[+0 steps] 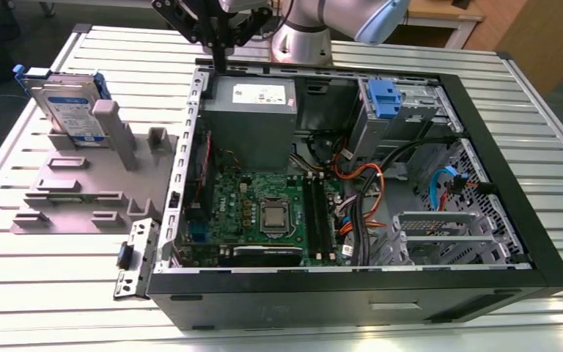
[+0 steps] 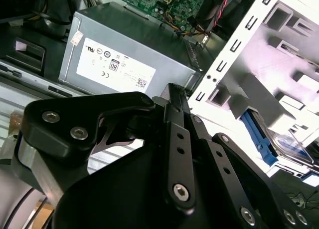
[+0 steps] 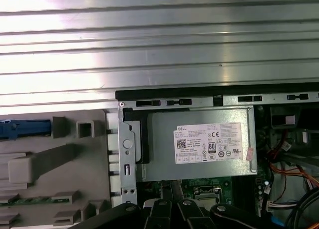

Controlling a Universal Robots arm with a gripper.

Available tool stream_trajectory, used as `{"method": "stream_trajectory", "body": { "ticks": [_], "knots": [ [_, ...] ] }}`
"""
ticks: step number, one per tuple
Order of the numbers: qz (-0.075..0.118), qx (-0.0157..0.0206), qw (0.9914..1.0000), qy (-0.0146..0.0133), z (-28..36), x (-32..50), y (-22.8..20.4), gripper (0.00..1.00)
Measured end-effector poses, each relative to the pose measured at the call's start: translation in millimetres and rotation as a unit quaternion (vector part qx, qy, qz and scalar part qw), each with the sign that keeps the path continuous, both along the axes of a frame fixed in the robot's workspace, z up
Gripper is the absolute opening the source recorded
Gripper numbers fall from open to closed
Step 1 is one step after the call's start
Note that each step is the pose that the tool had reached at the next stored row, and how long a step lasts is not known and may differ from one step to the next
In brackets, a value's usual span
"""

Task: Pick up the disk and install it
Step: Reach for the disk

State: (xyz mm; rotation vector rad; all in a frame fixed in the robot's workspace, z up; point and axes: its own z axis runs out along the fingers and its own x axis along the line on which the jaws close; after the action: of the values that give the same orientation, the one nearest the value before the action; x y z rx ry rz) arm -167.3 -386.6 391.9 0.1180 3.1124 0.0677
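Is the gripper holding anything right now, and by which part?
Nothing. The gripper hangs empty over the computer case edge; the disk stands in the grey holder.

Exterior view: disk [image 1: 67, 103] near tabletop [image 1: 27, 293] corner on that view's left, bottom hidden in holder [image 1: 76, 191]; arm [image 1: 325, 33] cut off at top edge. First wrist view: disk [image 3: 25, 129] cut by picture edge, blue rail showing. Second wrist view: holder [image 2: 279, 54] hides part of disk [image 2: 286, 141].

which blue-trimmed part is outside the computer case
The disk, standing on edge in the grey rack at the exterior view's left; the blue bracket sits inside the case.
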Motion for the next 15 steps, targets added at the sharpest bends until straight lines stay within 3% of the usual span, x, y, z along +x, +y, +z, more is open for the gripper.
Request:
{"method": "stream_trajectory", "body": {
  "ticks": [15],
  "knots": [
    [0.000, 0.0007, 1.00000, 0.0000, 0.0, -2.3, 0.4, 0.11]
  ]
}}
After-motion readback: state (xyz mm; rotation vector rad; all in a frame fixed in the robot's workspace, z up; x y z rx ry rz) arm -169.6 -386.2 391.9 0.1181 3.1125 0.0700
